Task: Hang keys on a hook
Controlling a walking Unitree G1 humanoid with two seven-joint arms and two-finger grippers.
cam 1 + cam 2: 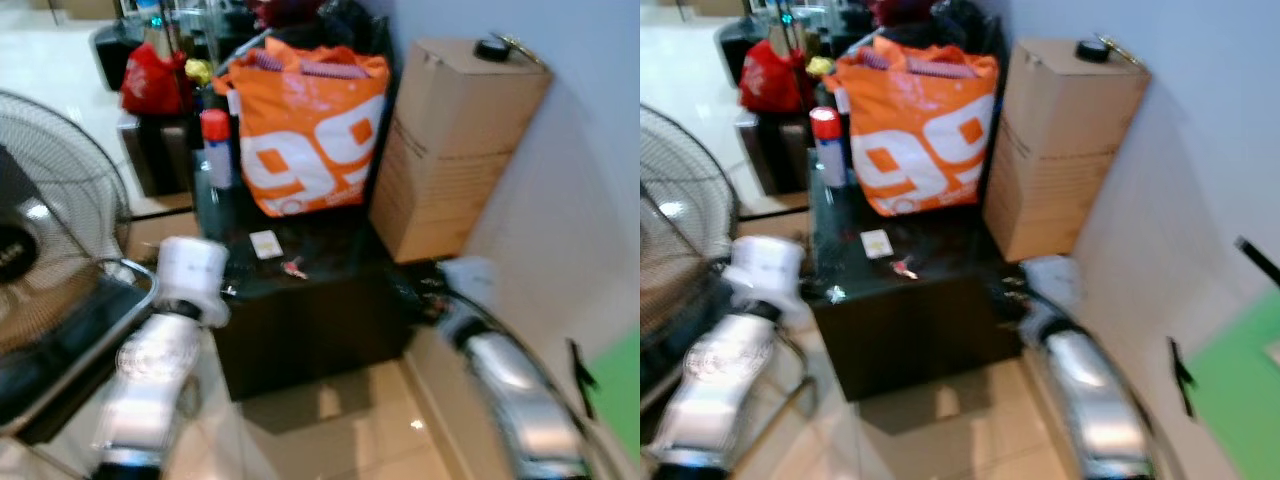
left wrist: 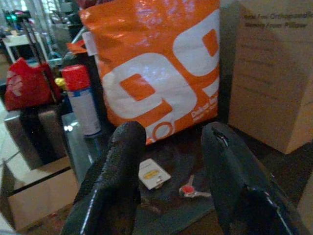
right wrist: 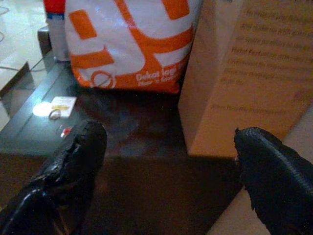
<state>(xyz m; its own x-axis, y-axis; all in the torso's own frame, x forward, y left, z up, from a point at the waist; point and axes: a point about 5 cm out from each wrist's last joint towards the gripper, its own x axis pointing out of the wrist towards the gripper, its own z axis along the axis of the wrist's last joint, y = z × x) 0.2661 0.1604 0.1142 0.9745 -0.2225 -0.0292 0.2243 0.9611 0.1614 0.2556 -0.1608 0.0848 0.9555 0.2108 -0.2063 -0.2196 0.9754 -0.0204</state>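
A small set of keys with a red head [image 1: 294, 268] lies on a low black table [image 1: 330, 300], also seen as the keys [image 2: 191, 191] between the left fingers' line of sight. A white card [image 1: 265, 244] lies just behind them. My left gripper [image 2: 171, 186] is open, hovering short of the table's left front corner. My right gripper [image 3: 166, 171] is open wide at the table's right side, near the cardboard box [image 1: 455, 140]. No hook can be made out.
An orange and white bag [image 1: 310, 130] stands at the back of the table, with a red-capped spray can [image 1: 216, 150] to its left. A standing fan [image 1: 50, 250] is close on the left. A pale wall [image 1: 590, 200] runs along the right.
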